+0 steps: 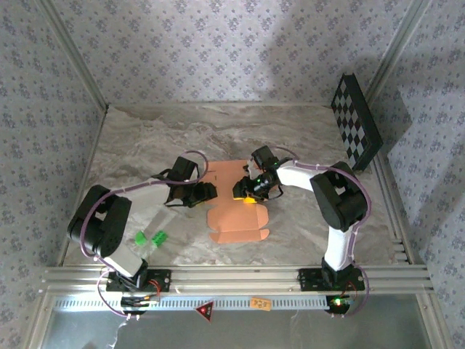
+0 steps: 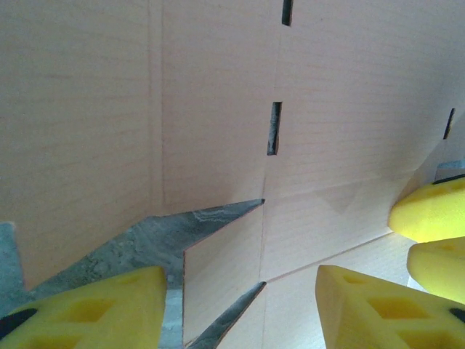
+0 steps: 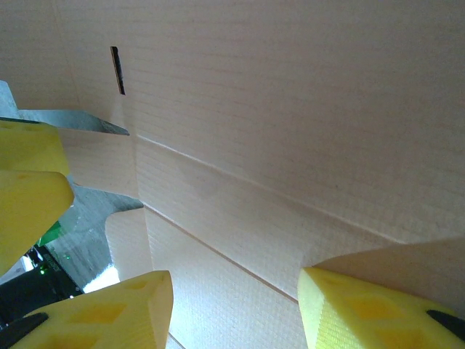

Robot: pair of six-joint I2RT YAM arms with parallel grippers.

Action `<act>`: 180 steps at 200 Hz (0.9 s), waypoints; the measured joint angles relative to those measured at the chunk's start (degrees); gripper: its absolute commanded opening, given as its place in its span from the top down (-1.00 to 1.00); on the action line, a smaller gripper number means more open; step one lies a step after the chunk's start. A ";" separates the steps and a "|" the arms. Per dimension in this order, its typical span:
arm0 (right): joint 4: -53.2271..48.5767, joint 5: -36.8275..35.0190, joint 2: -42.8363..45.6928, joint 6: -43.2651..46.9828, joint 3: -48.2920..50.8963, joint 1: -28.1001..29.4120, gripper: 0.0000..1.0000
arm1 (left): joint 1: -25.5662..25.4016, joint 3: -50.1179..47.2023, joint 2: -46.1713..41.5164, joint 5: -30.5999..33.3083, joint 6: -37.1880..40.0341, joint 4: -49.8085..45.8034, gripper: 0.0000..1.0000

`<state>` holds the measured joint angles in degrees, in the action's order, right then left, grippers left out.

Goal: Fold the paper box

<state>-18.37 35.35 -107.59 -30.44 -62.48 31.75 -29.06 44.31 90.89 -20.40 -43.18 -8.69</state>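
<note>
The salmon-orange paper box (image 1: 236, 212) lies unfolded and flat on the marble table, creases and narrow slits (image 2: 273, 128) showing. My left gripper (image 1: 208, 193) hovers low over its left edge, open, yellow fingers (image 2: 94, 305) spread either side of a notched flap (image 2: 218, 269). My right gripper (image 1: 248, 190) sits over the upper middle of the sheet, also open, its fingers (image 3: 378, 309) wide apart just above a creased panel (image 3: 240, 218). The two grippers face each other closely. In each wrist view the other gripper's yellow tips appear at the frame edge.
Two small bright green pieces (image 1: 150, 238) lie near the left arm's base. A black-and-white checkerboard panel (image 1: 356, 120) leans against the right wall. Patterned walls enclose the marble table (image 1: 145, 145) on three sides; an aluminium rail (image 1: 232, 276) runs along the near edge.
</note>
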 measured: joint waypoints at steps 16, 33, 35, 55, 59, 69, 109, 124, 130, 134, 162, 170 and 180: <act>0.00 0.00 0.00 -0.02 0.00 0.00 -0.02 | 0.00 0.07 0.70 -0.22 -0.02 0.00 -0.06; 0.09 -0.02 0.00 -0.02 0.09 0.00 -0.03 | 0.00 0.26 1.11 -0.22 0.00 -0.11 0.00; 0.13 0.00 0.00 -0.02 0.09 0.00 -0.03 | 0.00 0.33 1.11 -0.22 -0.04 -0.15 0.01; 0.24 0.00 0.00 -0.02 0.15 0.00 -0.03 | -0.50 1.03 1.09 -0.35 -0.04 -0.20 0.06; 0.31 0.00 0.00 -0.02 0.22 0.00 -0.02 | -0.66 1.22 1.09 -0.42 -0.02 -0.20 0.07; 0.55 0.00 0.00 -0.02 0.42 0.00 -0.02 | -1.05 1.64 1.07 -0.44 -0.11 -0.24 0.10; 0.98 0.02 0.09 -0.04 0.63 0.00 -0.02 | -2.45 1.86 0.35 -0.68 -1.36 -0.13 0.16; 1.14 0.02 0.13 -0.04 0.74 0.00 -0.01 | -2.82 2.03 0.35 -0.98 -1.51 -0.13 0.18; 1.14 0.02 0.13 -0.04 0.74 0.00 0.00 | -2.97 2.16 0.35 -1.09 -1.53 -0.09 0.24; 1.14 0.02 0.13 -0.04 0.74 0.00 0.01 | -3.02 2.29 0.35 -1.14 -1.53 -0.11 0.28; 1.46 0.02 0.13 -0.04 0.94 0.00 0.04 | -3.45 3.67 0.70 -1.73 -1.92 0.00 0.33; 1.55 0.02 0.13 -0.04 1.01 0.00 0.05 | -3.61 4.11 1.18 -1.86 -1.92 0.31 0.33; 1.68 0.02 0.13 -0.07 1.09 0.00 0.06 | -3.67 4.57 1.95 -2.23 -1.92 0.68 0.32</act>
<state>-16.69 35.38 -107.46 -30.50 -61.39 31.75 -32.73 48.88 92.84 -22.63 -45.10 -8.01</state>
